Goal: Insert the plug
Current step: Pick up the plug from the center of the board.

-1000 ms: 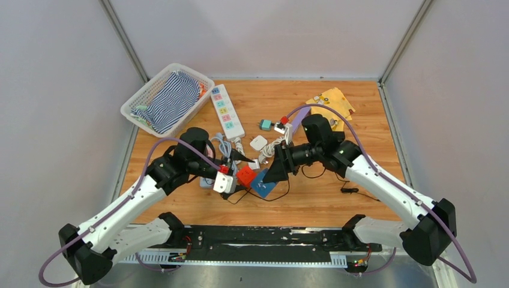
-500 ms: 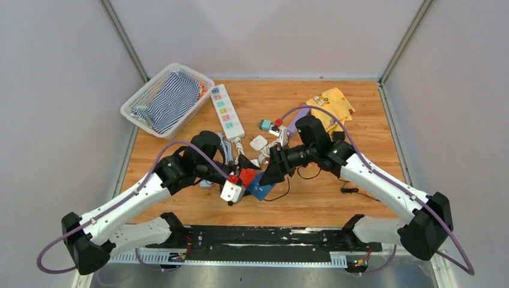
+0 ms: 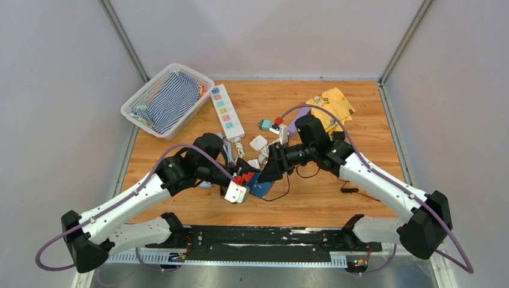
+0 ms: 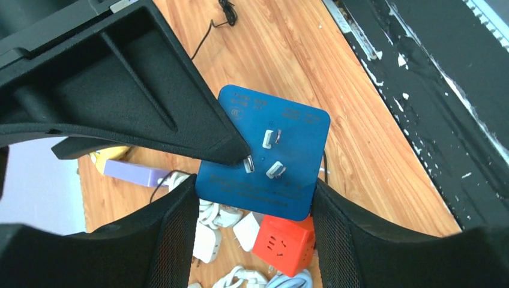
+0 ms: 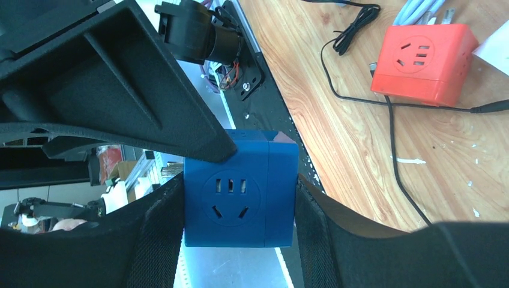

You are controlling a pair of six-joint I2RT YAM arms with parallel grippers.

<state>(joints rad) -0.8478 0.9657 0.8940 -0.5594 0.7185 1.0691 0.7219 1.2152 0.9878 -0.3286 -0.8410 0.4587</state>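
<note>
The plug is a blue cube [image 3: 260, 185] with metal prongs on one face [image 4: 271, 144] and a socket face [image 5: 231, 193] on another. It hangs tilted well above the table between the two arms. My right gripper [image 5: 240, 180] is shut on its sides. From the opposite side, my left gripper [image 4: 255, 186] has both fingers against the cube's edges, at their tips. A red socket cube [image 4: 282, 243] rests on the wood right under the blue one, also seen in the right wrist view [image 5: 423, 60]. In the top view it is mostly hidden by my left gripper [image 3: 244, 182].
A white power strip [image 3: 227, 111] lies at the back left beside a white basket [image 3: 135, 102] of striped cloth. White adapters and cords [image 3: 258, 143], a teal plug [image 3: 265, 125], a purple box [image 3: 298, 123] and a yellow item [image 3: 333, 102] lie behind the grippers. A black cable [image 3: 348, 190] trails right.
My left arm has shifted slightly right at the blue cube and its jaws have narrowed onto it. The right arm shifted slightly left, still holding the cube.
</note>
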